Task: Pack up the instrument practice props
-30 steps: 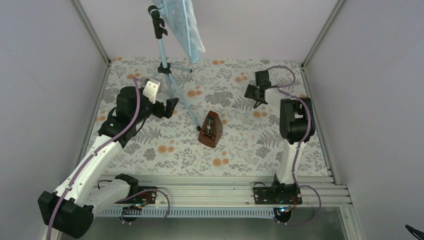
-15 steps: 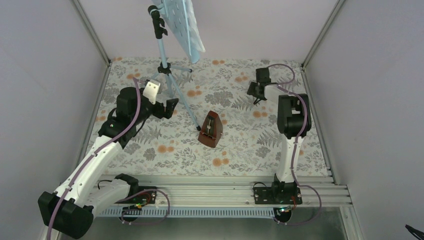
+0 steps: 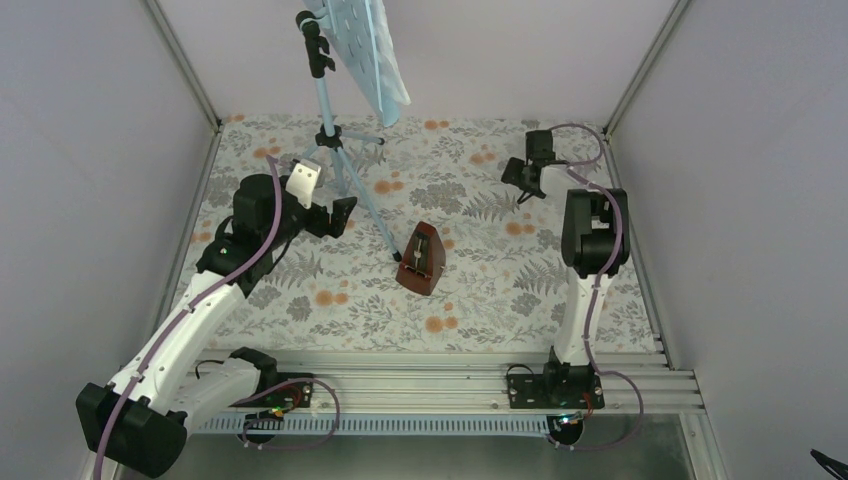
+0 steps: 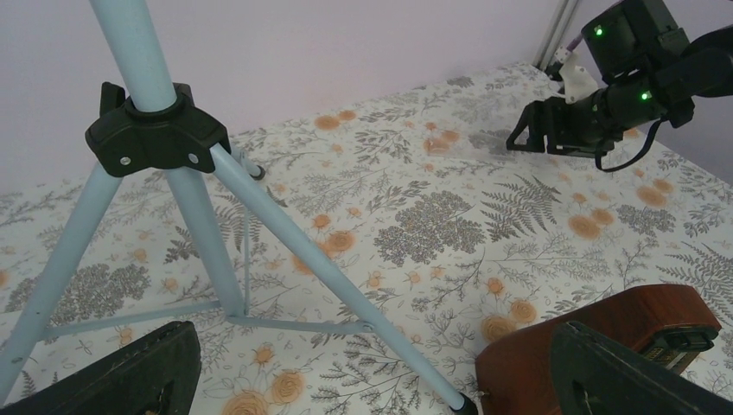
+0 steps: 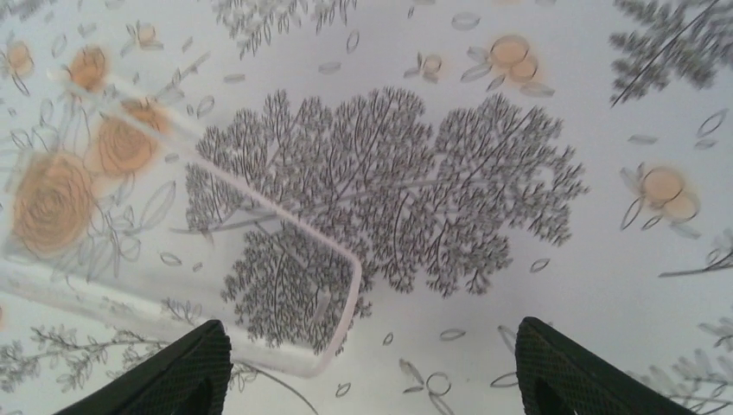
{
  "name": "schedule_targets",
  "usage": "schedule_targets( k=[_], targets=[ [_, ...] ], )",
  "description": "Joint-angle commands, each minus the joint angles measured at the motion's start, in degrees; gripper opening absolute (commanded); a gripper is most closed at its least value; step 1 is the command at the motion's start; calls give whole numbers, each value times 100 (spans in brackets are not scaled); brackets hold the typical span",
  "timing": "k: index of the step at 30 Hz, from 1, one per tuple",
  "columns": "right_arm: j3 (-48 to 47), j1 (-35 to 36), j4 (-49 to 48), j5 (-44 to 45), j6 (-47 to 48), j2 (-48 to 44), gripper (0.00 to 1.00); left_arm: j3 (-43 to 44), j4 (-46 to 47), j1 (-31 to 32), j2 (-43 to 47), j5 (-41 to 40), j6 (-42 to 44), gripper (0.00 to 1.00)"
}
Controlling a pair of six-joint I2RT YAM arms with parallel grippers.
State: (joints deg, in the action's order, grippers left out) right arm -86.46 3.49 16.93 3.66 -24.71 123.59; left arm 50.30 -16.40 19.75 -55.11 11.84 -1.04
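Left gripper (image 3: 338, 212) (image 4: 372, 367): released, fingers (image 4: 130, 376) spread wide with nothing between them, sitting just left of the music stand (image 3: 326, 100) legs and facing across them. In the left wrist view the black hub (image 4: 156, 138) where the legs join is up and to the left, and one leg runs diagonally down to a foot just beside the metronome (image 4: 605, 333). The stand is upright at the back left of the floral tablecloth (image 3: 480, 290), its hole-dotted plate (image 3: 362, 45) tilted at the top of the pole. Can't tell from here whether any pages are on the plate. The metronome (image 3: 422, 258) stands on the cloth near the middle, at the foot of the stand's front leg and to the right of the left gripper, touched by neither arm. Right gripper (image 3: 522, 173) (image 5: 372, 372): also released, fingers (image 5: 588, 372) far apart, empty, pointing down at the cloth in the back right area, well apart from the stand and metronome. Its wrist camera shows only the cloth print plus a clear plastic piece (image 5: 333, 333) with a rounded corner lying flat at left. It reaches in past the left fingertip, so it lies partly between the fingers. Can't tell what that piece is.
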Motion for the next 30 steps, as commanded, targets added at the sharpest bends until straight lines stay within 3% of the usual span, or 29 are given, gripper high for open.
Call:
schedule_targets(
  k=[1,6,13,23,28,30],
  targets=[
    [-421,-61,239,-27,-20,127,78,-47,47,-13,34,5,37,100],
    [-749,-62,518,-1,105,484,77,-42,48,-6,27,56,24,100],
    [-707,-62,555,168,288,609,66,-38,42,-6,44,29,18,100],
    [-777,8,940,236,1037,715,42,-38,25,-9,1,-18,24,100],
    [-251,190,955,436,1303,337,37,-29,22,-4,-37,-20,22,100],
    [41,227,951,522,1290,156,25,-24,14,-6,-41,-37,22,100]
  ],
)
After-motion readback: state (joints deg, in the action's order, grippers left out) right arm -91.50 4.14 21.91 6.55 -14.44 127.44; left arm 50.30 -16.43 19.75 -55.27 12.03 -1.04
